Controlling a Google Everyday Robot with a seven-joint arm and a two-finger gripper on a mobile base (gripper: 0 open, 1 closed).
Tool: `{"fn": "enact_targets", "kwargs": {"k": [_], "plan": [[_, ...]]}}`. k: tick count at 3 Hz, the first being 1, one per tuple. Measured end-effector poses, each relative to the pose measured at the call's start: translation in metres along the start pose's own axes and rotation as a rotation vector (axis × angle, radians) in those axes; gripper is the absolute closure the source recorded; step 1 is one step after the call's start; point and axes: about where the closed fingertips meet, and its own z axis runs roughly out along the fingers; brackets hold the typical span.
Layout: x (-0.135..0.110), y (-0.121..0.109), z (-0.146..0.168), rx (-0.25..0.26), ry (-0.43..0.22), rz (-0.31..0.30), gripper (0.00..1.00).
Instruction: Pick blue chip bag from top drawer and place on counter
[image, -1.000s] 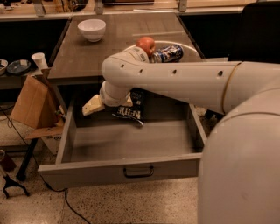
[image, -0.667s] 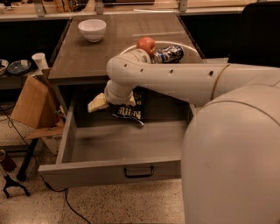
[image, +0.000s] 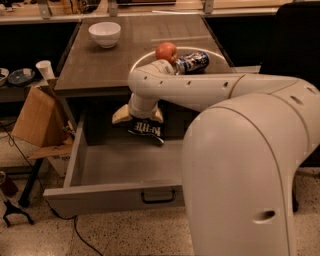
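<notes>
In rear of top drawer (image: 115, 196), seemingly resting on its floor: blue chip bag (image: 146, 129). Handling, judged: very light, soft crinkly film, slippery, contents easily crushed; best held gently at upper seam. Look: dark navy, near black, white lettering, crumpled, tilted. Hand (image: 138, 116) directly above bag, open at its top edge, not pinching it. Drawer pulled open. Surface (image: 135, 45) above drawer's back, carrying apple (image: 166, 51), can (image: 192, 62), bowl (image: 105, 34).
</notes>
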Motion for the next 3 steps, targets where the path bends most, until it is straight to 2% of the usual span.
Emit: {"fn": "enact_targets", "kwargs": {"k": [1,2,3], "plan": [[0.003,-0.024,-0.004,0.081,-0.047,0.1,0.0],[0.012,-0.037,-0.002,0.131,-0.077,0.188,0.0],[0.019,-0.039,0.01,0.154,-0.101,0.258,0.0]]}}
